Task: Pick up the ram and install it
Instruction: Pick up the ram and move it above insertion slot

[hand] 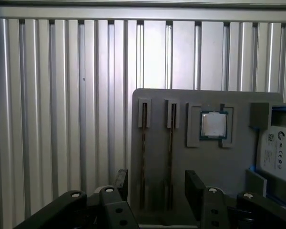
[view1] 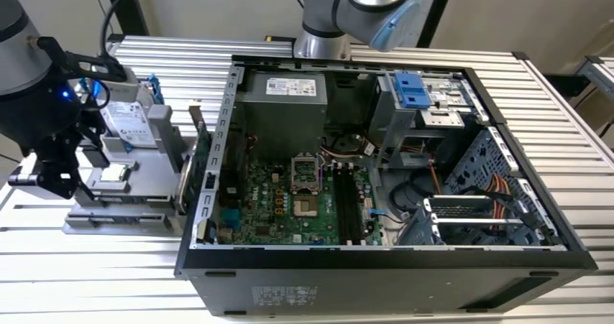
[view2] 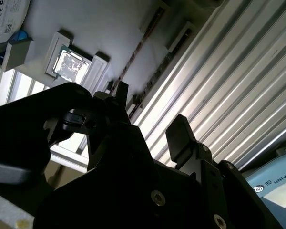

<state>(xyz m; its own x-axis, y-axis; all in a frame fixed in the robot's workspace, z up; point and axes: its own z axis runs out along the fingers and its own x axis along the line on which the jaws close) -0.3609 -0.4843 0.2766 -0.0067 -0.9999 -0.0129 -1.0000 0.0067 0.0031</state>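
Two ram sticks stand on edge in narrow slots of a grey holder [hand: 209, 171]. One ram stick [hand: 143, 157] and its neighbour [hand: 171, 157] run side by side, also seen in the second wrist view as ram sticks [view2: 144, 45]. My gripper [hand: 157, 183] hovers above them, open and holding nothing. In the first wrist view the two sticks lie between its black fingers [hand: 194, 183], with one finger [view2: 181, 136] well apart from the other. In the exterior view the gripper [view1: 60, 187] is over the holder, at that view's left. The black motherboard slots [view1: 346, 205] lie inside the open computer case.
A square silver processor chip [hand: 213, 125] and a hard drive [hand: 278, 148] share the holder. The open computer case [view1: 384, 259] stands to the exterior view's right of the holder, with raised walls, cables and a blue drive bracket [view1: 410, 90]. The table [hand: 62, 119] is ribbed aluminium.
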